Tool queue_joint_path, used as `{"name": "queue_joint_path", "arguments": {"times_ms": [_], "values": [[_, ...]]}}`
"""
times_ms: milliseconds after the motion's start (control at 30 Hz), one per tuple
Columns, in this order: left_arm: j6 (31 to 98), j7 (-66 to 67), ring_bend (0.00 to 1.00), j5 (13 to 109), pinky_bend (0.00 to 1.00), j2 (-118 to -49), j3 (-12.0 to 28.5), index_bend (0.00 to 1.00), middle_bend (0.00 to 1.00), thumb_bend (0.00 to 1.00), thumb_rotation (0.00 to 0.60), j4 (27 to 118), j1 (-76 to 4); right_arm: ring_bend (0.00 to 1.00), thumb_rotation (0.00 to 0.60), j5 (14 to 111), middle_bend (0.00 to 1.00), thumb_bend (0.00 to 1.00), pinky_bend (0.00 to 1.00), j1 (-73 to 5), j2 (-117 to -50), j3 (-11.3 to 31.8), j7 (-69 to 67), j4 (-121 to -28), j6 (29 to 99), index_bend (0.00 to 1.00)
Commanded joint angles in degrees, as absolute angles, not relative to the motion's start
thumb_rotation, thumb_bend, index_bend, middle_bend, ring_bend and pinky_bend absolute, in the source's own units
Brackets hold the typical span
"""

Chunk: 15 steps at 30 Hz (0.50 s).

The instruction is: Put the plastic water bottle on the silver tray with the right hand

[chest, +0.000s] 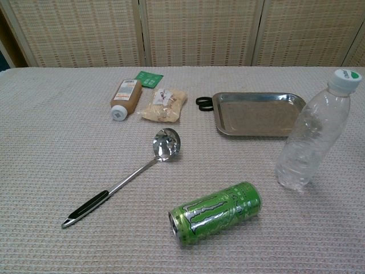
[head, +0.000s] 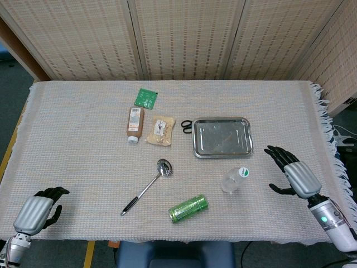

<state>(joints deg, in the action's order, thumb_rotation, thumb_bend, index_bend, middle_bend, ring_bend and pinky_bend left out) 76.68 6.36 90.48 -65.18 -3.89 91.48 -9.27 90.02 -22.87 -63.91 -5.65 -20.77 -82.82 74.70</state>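
Upright on the woven cloth (head: 78,145): plastic water bottle (chest: 311,137), just in front of the silver tray (chest: 259,114), near a lying green can (chest: 215,212). Only in head view: right hand (head: 293,173), fingers spread, empty, beside the bottle; left hand (head: 39,211), fingers curled inward, empty.

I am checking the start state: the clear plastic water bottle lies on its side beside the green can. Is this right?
Not quite. The clear plastic water bottle stands upright; only the green drink can lies on its side, as the chest view shows.
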Motion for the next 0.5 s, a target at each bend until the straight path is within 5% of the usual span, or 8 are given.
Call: {"name": "queue_joint_path", "arguments": {"times_ms": [33, 500], "values": [[76.55, 6.38, 0.27, 90.46, 0.39, -65.2, -3.9, 0.3, 0.27, 0.58, 0.6, 91.63, -9.32, 0.0, 0.6, 91.16, 0.0, 0.0, 0.12, -22.22, -63.03, -5.33, -23.39, -83.92, 74.27, 0.0], [77.08, 6.19, 0.27, 90.4, 0.39, -65.07, -3.79, 0.3, 0.27, 0.58, 0.6, 91.87, -9.12, 0.0, 0.6, 92.3, 0.0, 0.0, 0.12, -22.39, -61.07, -5.59, -25.3, -85.56, 70.33, 0.0]]}}
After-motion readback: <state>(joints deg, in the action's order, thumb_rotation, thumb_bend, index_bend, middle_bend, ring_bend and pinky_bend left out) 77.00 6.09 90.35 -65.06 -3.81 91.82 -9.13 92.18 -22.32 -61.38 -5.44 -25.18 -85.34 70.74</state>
